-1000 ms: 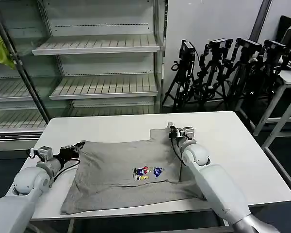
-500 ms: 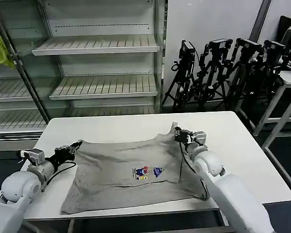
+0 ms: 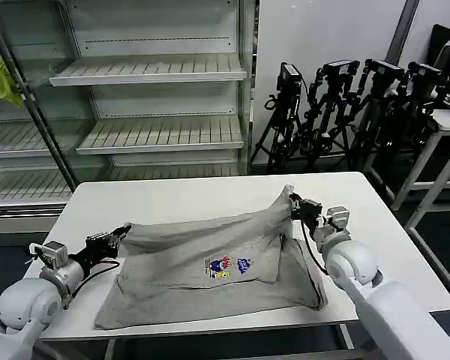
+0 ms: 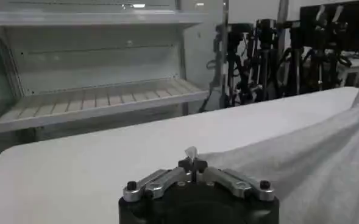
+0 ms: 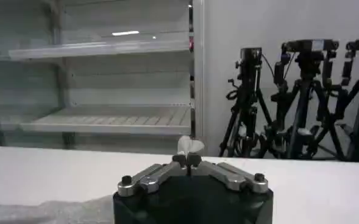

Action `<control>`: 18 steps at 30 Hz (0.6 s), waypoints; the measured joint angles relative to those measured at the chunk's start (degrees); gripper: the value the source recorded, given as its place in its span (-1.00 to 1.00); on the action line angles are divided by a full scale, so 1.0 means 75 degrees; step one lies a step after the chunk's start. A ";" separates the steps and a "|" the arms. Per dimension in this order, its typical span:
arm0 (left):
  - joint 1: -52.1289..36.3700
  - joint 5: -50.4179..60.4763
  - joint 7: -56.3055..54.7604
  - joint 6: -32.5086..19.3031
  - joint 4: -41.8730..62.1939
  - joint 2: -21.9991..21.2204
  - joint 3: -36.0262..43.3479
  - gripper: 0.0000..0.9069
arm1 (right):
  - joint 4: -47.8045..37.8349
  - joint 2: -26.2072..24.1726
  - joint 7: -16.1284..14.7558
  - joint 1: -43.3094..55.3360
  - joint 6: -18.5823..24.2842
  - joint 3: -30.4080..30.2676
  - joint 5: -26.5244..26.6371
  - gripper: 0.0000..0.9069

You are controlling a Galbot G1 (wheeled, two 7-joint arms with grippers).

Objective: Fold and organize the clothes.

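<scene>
The grey T-shirt (image 3: 210, 270) is spread on the white counter (image 3: 375, 225), its near hem at the front edge. Its far left corner is pinched by the left claw (image 3: 122, 232), pressed together well above the counter. Farther back on the right, the far right corner is pinched by the right claw (image 3: 291, 206) and held raised, so the cloth is tented. For a clean fold, both corners should be carried at matching height and pace toward the near hem, tension kept even.
</scene>
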 measured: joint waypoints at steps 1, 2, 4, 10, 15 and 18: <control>0.0078 0.0001 0.0002 -0.0011 -0.0034 0.0004 -0.0050 -0.84 | 0.0062 -0.0030 -0.0002 -0.0074 0.0009 0.0002 -0.0015 -1.00; 0.0148 0.0001 0.0003 -0.0016 -0.0061 0.0007 -0.0091 -0.84 | 0.0124 -0.0055 -0.0007 -0.0161 0.0015 0.0003 -0.0034 -1.00; 0.0296 -0.0002 0.0005 -0.0026 -0.0137 0.0019 -0.0185 -0.84 | 0.0222 -0.0096 -0.0006 -0.0294 0.0024 -0.0001 -0.0082 -1.00; 0.0684 -0.0031 0.0012 -0.0032 -0.0341 0.0050 -0.0480 -0.84 | 0.0481 -0.0225 -0.0015 -0.0669 0.0051 -0.0020 -0.0215 -1.00; 0.1019 -0.0070 0.0012 -0.0038 -0.0545 0.0033 -0.0739 -0.84 | 0.0643 -0.0335 -0.0016 -0.0892 0.0067 0.0027 -0.0268 -1.00; 0.1215 -0.0086 0.0013 -0.0043 -0.0667 0.0010 -0.0878 -0.87 | 0.0734 -0.0398 -0.0014 -0.1007 0.0071 0.0063 -0.0289 -1.00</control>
